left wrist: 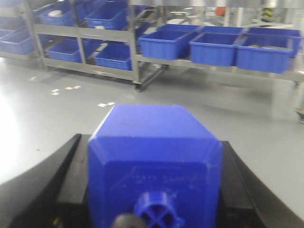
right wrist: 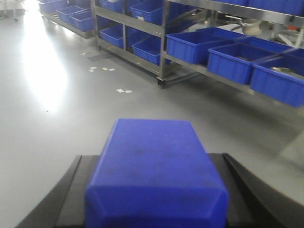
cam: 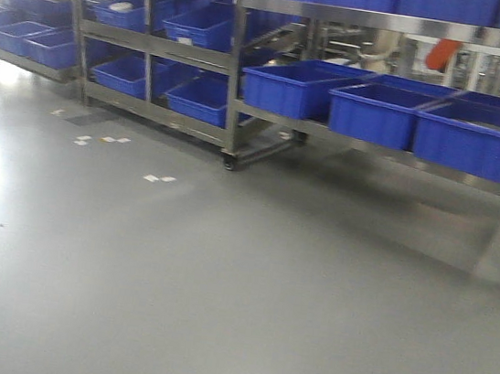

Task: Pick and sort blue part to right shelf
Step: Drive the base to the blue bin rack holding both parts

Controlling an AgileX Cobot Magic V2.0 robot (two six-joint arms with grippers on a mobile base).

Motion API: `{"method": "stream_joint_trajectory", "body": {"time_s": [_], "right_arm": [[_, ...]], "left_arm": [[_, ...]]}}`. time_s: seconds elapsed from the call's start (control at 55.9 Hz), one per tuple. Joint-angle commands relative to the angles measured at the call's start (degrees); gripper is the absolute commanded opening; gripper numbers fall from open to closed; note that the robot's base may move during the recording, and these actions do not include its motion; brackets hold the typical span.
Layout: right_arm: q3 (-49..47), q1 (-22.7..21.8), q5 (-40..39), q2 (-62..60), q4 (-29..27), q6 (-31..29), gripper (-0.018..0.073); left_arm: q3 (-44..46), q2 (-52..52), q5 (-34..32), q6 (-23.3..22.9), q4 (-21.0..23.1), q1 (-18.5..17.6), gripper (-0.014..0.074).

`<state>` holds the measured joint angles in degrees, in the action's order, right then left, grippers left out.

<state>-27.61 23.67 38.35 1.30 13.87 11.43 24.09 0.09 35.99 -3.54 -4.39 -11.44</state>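
Left wrist view: the left gripper (left wrist: 152, 140) clamps the blue part (left wrist: 154, 164), a squat matte-blue thing with flat sides, sloped shoulders and a small cross-ribbed knob facing the camera. The right gripper (right wrist: 152, 156) holds a similar blue block (right wrist: 154, 175) between black fingers (right wrist: 69, 192). Across the grey floor (cam: 219, 284) stands the right shelf (cam: 391, 23) with blue bins (cam: 381, 114).

Blue part (left wrist: 154, 156) and blue block (right wrist: 154, 175) look matte plastic; right shelf (cam: 364, 19) steel; floor (cam: 217, 293) glossy.
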Motion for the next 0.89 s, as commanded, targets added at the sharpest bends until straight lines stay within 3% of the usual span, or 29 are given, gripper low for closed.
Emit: {"method": "stream_joint_trajectory", "body": {"time_s": [0.0, 0.877], "right_arm": [[-1.55, -0.14, -5.19, 0.92, 1.32, -0.41, 0.0224], [-1.55, -0.08, -5.19, 0.92, 1.32, -0.41, 0.0224]], "left_arm": [[1.46, 0.84, -4.95, -0.13, 0.01, -0.41, 0.0303], [1.46, 0.84, -4.95, -0.13, 0.06, -0.3, 0.0303]]}}
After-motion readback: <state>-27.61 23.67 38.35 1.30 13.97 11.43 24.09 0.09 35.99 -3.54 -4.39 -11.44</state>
